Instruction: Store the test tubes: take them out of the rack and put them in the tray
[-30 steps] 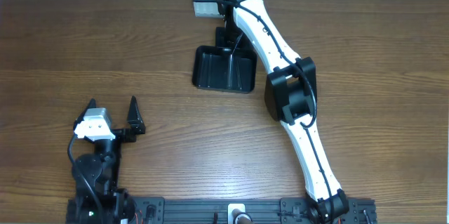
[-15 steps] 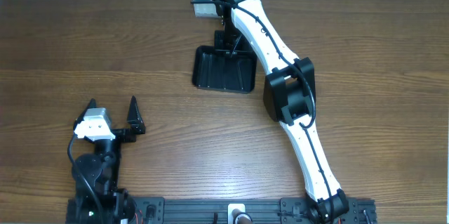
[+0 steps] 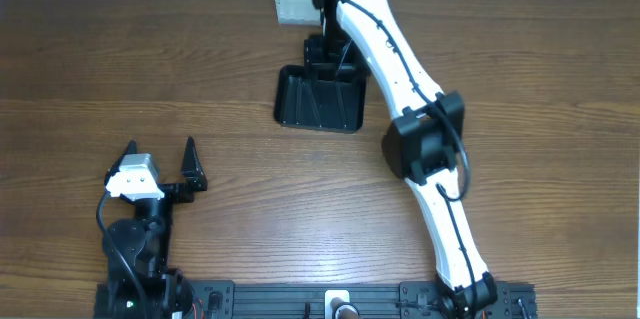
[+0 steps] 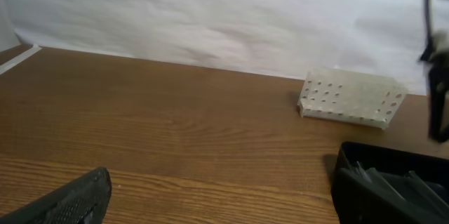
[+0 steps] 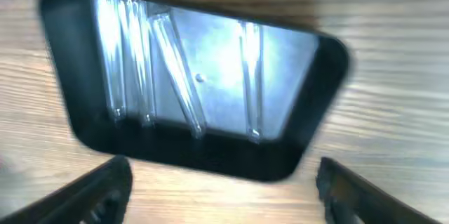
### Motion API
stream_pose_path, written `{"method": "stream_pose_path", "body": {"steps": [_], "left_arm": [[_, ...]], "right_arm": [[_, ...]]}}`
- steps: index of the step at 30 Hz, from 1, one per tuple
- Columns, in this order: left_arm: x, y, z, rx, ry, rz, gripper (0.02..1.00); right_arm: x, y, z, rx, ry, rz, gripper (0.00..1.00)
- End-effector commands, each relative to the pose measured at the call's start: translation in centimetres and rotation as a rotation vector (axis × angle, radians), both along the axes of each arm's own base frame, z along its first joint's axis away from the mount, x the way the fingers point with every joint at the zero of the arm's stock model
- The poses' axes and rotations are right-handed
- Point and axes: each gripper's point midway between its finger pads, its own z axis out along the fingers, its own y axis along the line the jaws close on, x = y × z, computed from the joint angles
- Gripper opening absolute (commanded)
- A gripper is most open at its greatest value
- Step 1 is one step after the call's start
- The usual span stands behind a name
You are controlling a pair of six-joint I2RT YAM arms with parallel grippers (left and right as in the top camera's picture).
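Note:
The black tray (image 3: pixel 300 109) lies at the table's centre back and holds several clear test tubes (image 5: pixel 175 69) side by side. My right gripper (image 5: pixel 224 203) hovers open over the tray (image 5: pixel 210 157) with nothing between its fingers. In the top view the right gripper (image 3: pixel 327 57) shows at the tray's far edge. Just behind it stands the white rack (image 3: pixel 295 4). In the left wrist view no tubes stick out of the rack's (image 4: pixel 351 97) holes. My left gripper (image 3: pixel 160 164) rests open near the front left, far from the tray (image 4: pixel 393 182).
Bare wooden tabletop (image 3: pixel 520 79) surrounds the tray and rack. A white backdrop (image 4: pixel 210 13) rises behind the table's far edge. The right arm's elbow (image 3: pixel 425 139) hangs over the table to the right of the tray.
The right gripper has drawn back from inside the tray toward its far edge and lifted, and the right arm has stretched out. The left arm has not moved.

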Motion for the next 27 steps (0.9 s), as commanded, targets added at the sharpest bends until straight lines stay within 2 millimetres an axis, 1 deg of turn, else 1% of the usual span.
{"method": "stream_pose_path", "body": {"steps": [1, 4, 9, 12, 14, 17, 20, 23, 27], "left_arm": [[0.0, -0.2, -0.2, 0.014, 0.002, -0.014, 0.996], [0.0, -0.2, -0.2, 0.014, 0.002, -0.014, 0.996], [0.0, -0.2, -0.2, 0.014, 0.002, -0.014, 0.998], [0.0, -0.2, -0.1, 0.014, 0.001, -0.014, 0.996], [0.0, -0.2, -0.2, 0.014, 0.002, -0.014, 0.996], [0.0, -0.2, -0.2, 0.014, 0.002, -0.014, 1.0], [0.0, -0.2, -0.2, 0.014, 0.002, -0.014, 0.998], [0.0, -0.2, -0.2, 0.014, 0.002, -0.014, 0.996], [0.0, -0.2, -0.1, 0.014, 0.001, -0.014, 1.0]], "right_arm": [[0.8, -1.7, 6.3, 0.023, -0.166, 0.092, 0.993], [0.7, -2.4, 8.4, 0.035, -0.215, 0.134, 0.993], [0.0, -4.0, 11.7, 0.048, -0.281, 0.152, 0.993], [-0.8, -5.4, 13.3, 0.045, -0.305, 0.151, 0.993], [-1.7, -6.8, 14.0, 0.019, -0.309, 0.134, 0.993], [-3.6, -9.5, 14.6, -0.047, -0.3, 0.108, 0.993], [-5.7, -11.7, 14.8, -0.101, -0.286, 0.088, 0.993], [-6.9, -13.0, 14.7, -0.115, -0.305, 0.071, 0.991], [-7.7, -13.8, 14.0, -0.107, -0.376, 0.059, 0.993]]}}
